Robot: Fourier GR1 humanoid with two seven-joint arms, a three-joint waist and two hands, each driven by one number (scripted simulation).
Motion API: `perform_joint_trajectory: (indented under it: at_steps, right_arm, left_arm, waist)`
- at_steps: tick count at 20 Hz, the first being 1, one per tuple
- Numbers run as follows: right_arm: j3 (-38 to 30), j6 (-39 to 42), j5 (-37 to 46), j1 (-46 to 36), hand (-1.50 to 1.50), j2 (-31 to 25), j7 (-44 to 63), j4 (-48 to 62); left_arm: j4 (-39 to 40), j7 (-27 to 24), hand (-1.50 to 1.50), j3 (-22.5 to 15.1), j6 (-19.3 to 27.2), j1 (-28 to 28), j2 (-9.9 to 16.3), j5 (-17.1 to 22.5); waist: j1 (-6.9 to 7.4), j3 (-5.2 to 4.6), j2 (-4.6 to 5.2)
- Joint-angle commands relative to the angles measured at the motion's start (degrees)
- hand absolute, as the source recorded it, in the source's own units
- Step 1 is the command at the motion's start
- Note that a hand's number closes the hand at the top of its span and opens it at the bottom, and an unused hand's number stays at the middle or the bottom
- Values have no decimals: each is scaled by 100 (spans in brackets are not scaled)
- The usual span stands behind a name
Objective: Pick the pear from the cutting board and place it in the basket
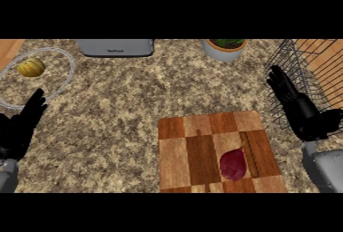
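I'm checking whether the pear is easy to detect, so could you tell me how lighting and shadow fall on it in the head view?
Head view: the dark red pear sits evenly lit on the cutting board, no glare, only faint shadow beside it; contrast against the lighter wood is clear.

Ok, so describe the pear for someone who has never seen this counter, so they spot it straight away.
Find the checkered wooden cutting board low on the speckled counter, right of centre. The pear lies on the board's lower right part, beside a dark groove. It is dark red with a thin stem, the only thing on the board; the other fruit, a yellow-green melon, sits far off at upper left on a clear plate.
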Motion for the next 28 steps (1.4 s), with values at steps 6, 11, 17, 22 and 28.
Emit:
perform_joint_trajectory:
  at_steps: [6, 11, 17, 22, 28]
  right_arm:
    - [-1326, -1080, -983, 1528, 150, 770, -559, -227]
    - [407, -2526, 885, 1468, -150, 2379, -1863, -840]
    - [731, -4505, 2549, 1349, -150, 2095, 175, -800]
    - [513, -4592, 3540, 1865, -150, 935, 1754, -1225]
    - [855, -3052, 4049, 2309, -150, -253, 3505, -1564]
  left_arm:
    - [-1086, -588, 0, -361, -240, -557, -278, -166]
    - [-1342, -569, 0, -784, -635, -459, -518, -144]
    - [-1375, -275, 0, -841, -537, -650, -631, -234]
    - [-1414, -437, 0, -727, -503, -427, -542, -266]
    - [-1458, -357, 0, -814, -508, -464, -587, -313]
  waist:
    - [-428, 163, -121]
    - [107, 138, -37]
    - [92, 114, -43]
    - [-18, 67, -92]
    - [-3, 45, -55]
